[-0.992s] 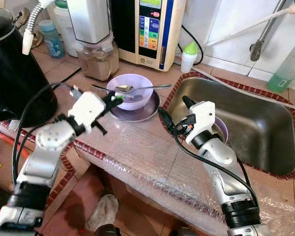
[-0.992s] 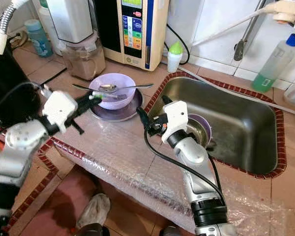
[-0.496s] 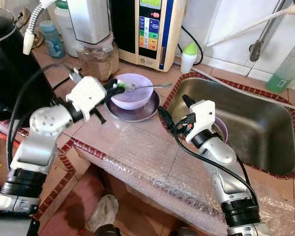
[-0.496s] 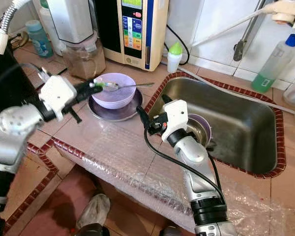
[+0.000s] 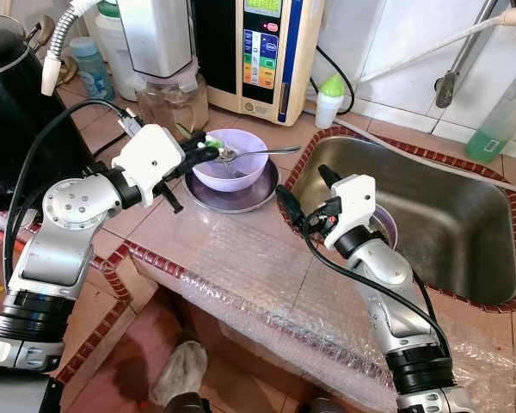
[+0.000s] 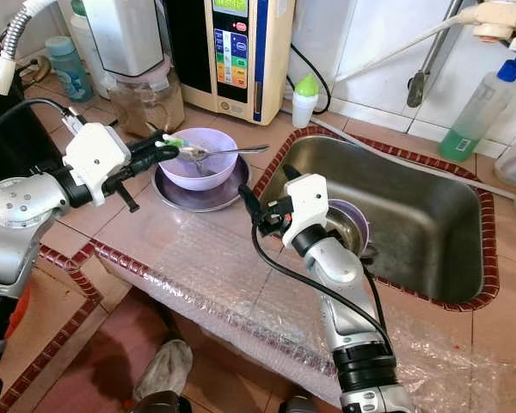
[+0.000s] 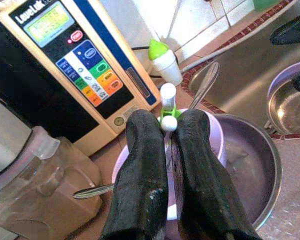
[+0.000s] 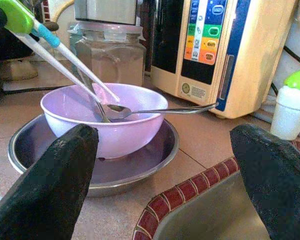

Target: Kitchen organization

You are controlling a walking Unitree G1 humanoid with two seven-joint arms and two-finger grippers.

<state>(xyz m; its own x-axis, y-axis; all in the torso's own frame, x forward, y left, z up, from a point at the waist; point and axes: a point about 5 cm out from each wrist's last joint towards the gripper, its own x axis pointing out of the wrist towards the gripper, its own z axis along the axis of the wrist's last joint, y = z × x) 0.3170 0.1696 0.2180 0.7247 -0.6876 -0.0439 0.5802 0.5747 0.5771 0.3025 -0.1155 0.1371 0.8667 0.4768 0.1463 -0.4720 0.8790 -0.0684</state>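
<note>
The left gripper (image 5: 198, 153) is clenched on a pair of chopsticks (image 8: 60, 57) — tips down in the lilac bowl (image 5: 230, 161), at its 9 o'clock rim. Clearing utensils seems underway; next comes lifting them out cleanly. The right gripper (image 5: 303, 196) waits spread at 4 o'clock — its wrist view reveals the spoon (image 8: 160, 109) inside.

Beyond my left claw (image 5: 208, 148): beige water ionizer (image 5: 262, 52) with coloured buttons, upright against the wall. Blender jar (image 5: 168, 99) just beside it, further to my left. Black kettle (image 5: 17, 120) well left of that claw. White bottle, green cap (image 5: 330, 97), past my right claw (image 5: 303, 191). Green-liquid bottle (image 5: 499, 120) far right of it. Bubble wrap (image 5: 258, 275) on the counter under it. Rag (image 5: 182, 370) on the floor below.
</note>
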